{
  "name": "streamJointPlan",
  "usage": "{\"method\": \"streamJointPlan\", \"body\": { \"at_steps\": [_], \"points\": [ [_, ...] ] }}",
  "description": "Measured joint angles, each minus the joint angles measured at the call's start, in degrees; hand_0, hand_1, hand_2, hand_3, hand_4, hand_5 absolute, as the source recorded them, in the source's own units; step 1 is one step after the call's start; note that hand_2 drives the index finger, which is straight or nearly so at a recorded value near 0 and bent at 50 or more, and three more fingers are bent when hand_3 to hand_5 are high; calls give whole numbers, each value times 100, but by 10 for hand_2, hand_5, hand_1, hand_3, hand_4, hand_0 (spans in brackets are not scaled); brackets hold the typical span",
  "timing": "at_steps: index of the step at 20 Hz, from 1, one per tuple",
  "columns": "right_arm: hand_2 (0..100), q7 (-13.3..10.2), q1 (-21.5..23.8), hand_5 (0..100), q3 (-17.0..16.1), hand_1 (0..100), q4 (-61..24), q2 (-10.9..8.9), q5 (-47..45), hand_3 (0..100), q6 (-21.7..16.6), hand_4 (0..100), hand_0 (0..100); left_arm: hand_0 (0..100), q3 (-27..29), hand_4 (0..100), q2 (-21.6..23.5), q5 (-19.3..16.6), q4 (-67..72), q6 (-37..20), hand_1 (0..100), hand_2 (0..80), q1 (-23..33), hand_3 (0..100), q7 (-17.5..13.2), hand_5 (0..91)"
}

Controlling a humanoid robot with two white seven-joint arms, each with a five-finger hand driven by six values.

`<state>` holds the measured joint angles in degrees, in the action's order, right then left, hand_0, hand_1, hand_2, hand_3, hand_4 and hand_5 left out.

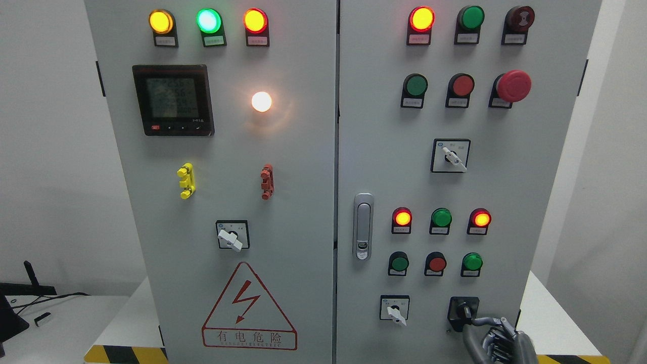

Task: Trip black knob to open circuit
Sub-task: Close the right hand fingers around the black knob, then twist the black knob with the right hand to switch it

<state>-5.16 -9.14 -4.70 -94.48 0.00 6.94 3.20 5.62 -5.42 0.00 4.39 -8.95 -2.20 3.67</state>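
Observation:
The black knob (462, 309) sits on a black square plate at the lower right of the grey cabinet's right door (384, 167). My right hand (472, 324) comes up from the bottom edge just right of the knob. One grey finger (486, 320) reaches across to the knob's right side, and another curves under it. The fingers close on the knob, and the lower part of the knob is hidden behind them. My left arm does not show.
A white selector switch (395, 310) sits left of the knob, with rows of lit and unlit buttons above. A door latch (362, 226) stands near the seam. The left door carries a meter (173, 99), another selector (231, 235) and a warning triangle (247, 308).

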Motion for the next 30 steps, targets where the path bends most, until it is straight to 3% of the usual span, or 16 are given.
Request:
{"method": "streamJointPlan", "body": {
  "at_steps": [30],
  "points": [
    [542, 20, -53, 1000, 87, 638, 19, 0, -103, 946, 119, 1000, 389, 120, 0, 0, 2, 0, 0, 0, 389, 0, 0, 0, 0, 0]
  ]
}}
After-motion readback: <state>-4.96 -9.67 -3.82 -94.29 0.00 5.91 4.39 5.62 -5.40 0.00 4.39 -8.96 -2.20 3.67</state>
